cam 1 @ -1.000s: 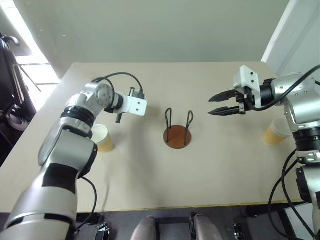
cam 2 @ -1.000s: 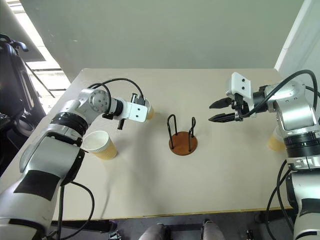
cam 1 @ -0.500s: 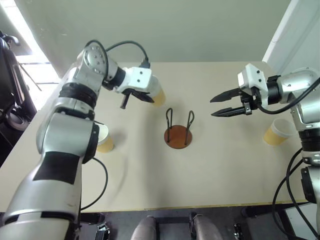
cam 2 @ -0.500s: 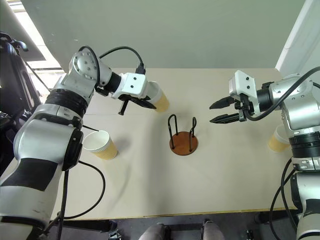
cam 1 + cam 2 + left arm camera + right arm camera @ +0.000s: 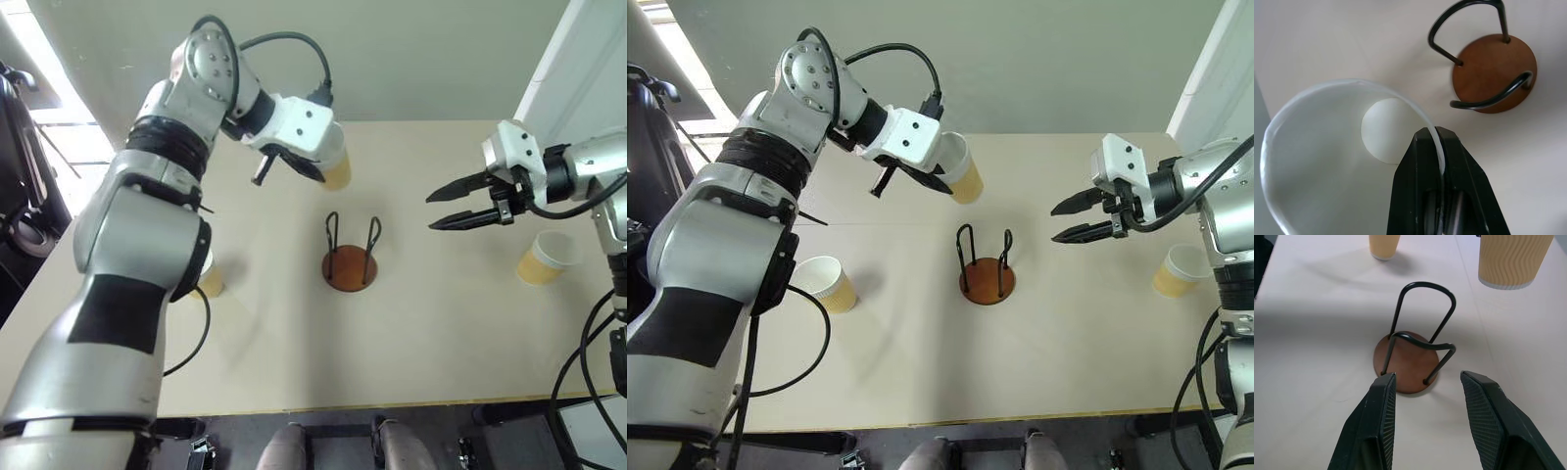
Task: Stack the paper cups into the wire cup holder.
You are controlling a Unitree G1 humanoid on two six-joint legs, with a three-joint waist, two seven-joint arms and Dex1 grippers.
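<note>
The wire holder (image 5: 987,268) stood upright and empty near the middle of the tan table (image 5: 921,372), with bare tabletop all round it and every table edge well away. One paper cup (image 5: 828,284) sat on the table well to the holder's left; another cup (image 5: 1177,271) sat well to its right, near the table's right edge. The left pincer (image 5: 921,178) was clamped on the rim of a third cup (image 5: 963,172), held tilted in the air, beyond the holder and somewhat to its left, not touching it. The right pincer (image 5: 1066,219) hovered to the holder's right, fingers partly open and empty, pointing towards the holder.
</note>
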